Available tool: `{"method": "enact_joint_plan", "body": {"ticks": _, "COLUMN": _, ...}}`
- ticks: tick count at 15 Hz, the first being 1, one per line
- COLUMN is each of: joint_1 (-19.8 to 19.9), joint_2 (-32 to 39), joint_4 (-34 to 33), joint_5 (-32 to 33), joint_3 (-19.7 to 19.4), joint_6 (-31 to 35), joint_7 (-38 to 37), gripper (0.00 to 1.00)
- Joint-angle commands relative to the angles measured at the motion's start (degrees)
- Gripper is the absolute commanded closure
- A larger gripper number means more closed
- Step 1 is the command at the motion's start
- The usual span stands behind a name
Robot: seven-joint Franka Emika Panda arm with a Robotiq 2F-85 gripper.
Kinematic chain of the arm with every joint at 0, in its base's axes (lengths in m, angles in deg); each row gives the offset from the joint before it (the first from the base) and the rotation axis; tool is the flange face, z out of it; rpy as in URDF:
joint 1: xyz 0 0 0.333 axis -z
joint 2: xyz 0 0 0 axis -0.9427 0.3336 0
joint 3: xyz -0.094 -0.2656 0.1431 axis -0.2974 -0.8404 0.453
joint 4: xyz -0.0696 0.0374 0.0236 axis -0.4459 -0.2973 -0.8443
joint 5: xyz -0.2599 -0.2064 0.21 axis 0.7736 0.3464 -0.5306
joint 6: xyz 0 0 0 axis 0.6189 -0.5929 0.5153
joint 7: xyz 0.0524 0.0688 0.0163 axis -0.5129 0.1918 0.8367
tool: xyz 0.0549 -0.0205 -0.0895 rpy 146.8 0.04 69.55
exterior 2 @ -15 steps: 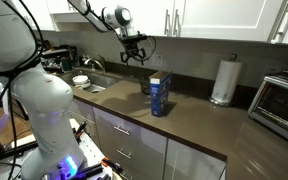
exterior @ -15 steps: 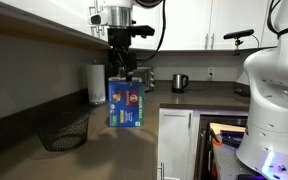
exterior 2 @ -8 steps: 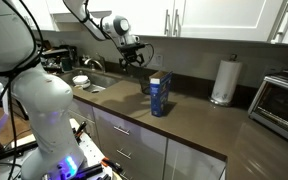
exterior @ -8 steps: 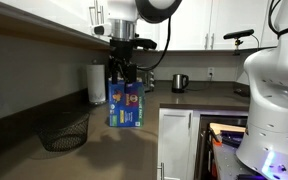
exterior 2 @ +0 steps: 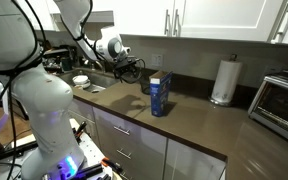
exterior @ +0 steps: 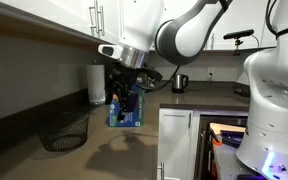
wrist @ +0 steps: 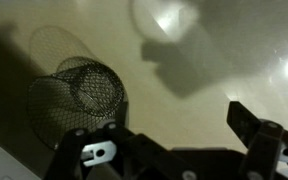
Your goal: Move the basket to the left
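**Gripper wide open by the blue box, basket alone to its left**

In an exterior view, the basket [exterior: 64,130] sits upright on the dark countertop [exterior: 104,155]. It is left of the blue box [exterior: 134,120], nearer the camera and clearly apart from it. Behind the basket, left of the box and against the wall, stands a paper towel roll [exterior: 96,83]. The gripper [exterior: 127,104] hangs directly in front of the blue box, pointing down and covering much of the box's face. Whether it touches the box cannot be told from here. Right of the box, farther back on the counter, stands a kettle [exterior: 180,82].

In the opposite exterior view, the gripper [exterior 2: 134,68] is left of the blue box [exterior 2: 160,95], above the counter and apart from it. The paper towel roll [exterior 2: 222,80] stands right of the box, and a toaster oven [exterior 2: 284,100] is farther right again. The basket shows partly behind the blue box in this view.

In the wrist view, the basket [wrist: 84,95] lies at the left with its mesh shadow beside it, outside the gripper [wrist: 162,130]. The two fingers [wrist: 89,150] stand far apart with only bare countertop between them, so the jaws are spread wide and hold nothing.
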Motion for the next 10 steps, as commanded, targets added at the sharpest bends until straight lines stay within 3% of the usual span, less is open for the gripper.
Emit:
{"method": "enact_joint_plan", "body": {"ticks": 1, "joint_1": 2.73, "joint_2": 5.41, "joint_4": -3.18, "joint_5": 12.40, "joint_3": 3.00, "joint_6": 4.35, "joint_7": -9.59, "gripper": 0.00}}
{"method": "enact_joint_plan", "body": {"ticks": 6, "joint_1": 3.44, "joint_2": 13.18, "joint_4": -14.49, "joint_5": 34.64, "joint_3": 1.99, "joint_6": -0.43, "joint_7": -26.08, "gripper": 0.00}}
{"method": "enact_joint_plan", "body": {"ticks": 8, "joint_1": 2.54, "joint_2": 16.67, "joint_4": -18.12, "joint_5": 38.13, "joint_3": 1.16, "joint_6": -1.41, "joint_7": -29.77, "gripper": 0.00}}
{"method": "enact_joint_plan", "body": {"ticks": 10, "joint_1": 2.13, "joint_2": 20.46, "joint_4": -20.90, "joint_5": 37.39, "joint_3": 1.10, "joint_6": -2.49, "joint_7": -29.49, "gripper": 0.00}}
